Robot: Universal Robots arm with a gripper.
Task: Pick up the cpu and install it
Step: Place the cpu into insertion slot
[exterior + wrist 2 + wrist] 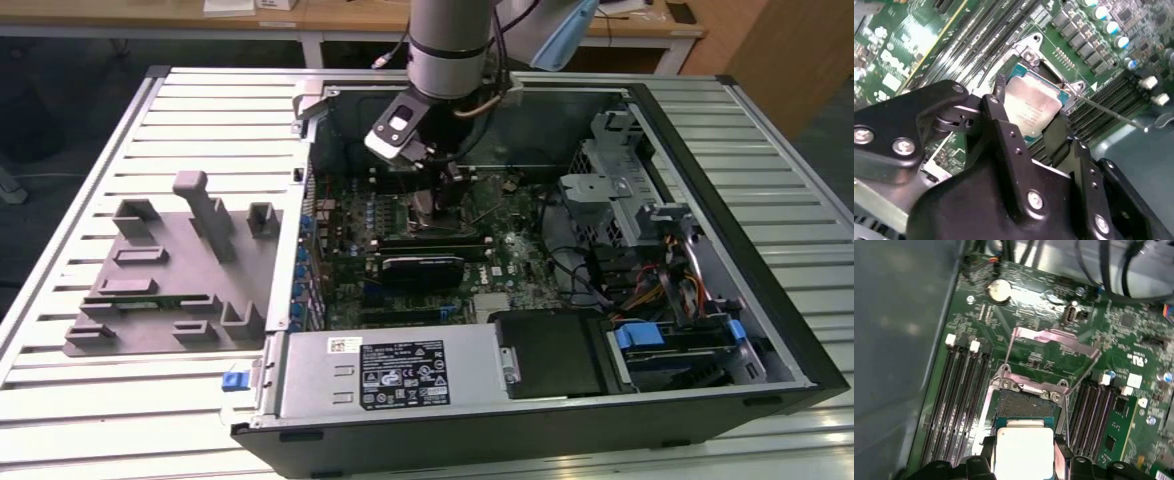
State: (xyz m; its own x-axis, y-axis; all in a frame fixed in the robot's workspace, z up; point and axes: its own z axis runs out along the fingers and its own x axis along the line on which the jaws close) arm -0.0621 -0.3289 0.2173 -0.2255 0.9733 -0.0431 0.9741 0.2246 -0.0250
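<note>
The jaws are closed on the cpu [1025,450], pinching its two opposite edges so it lies flat between their tips, with the open socket [1026,404] just beneath and slightly ahead of them, its load plate [1054,336] raised

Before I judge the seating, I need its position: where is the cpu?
In both wrist views the cpu is held by the gripper at the open socket on the motherboard, with memory slots on either side.
</note>
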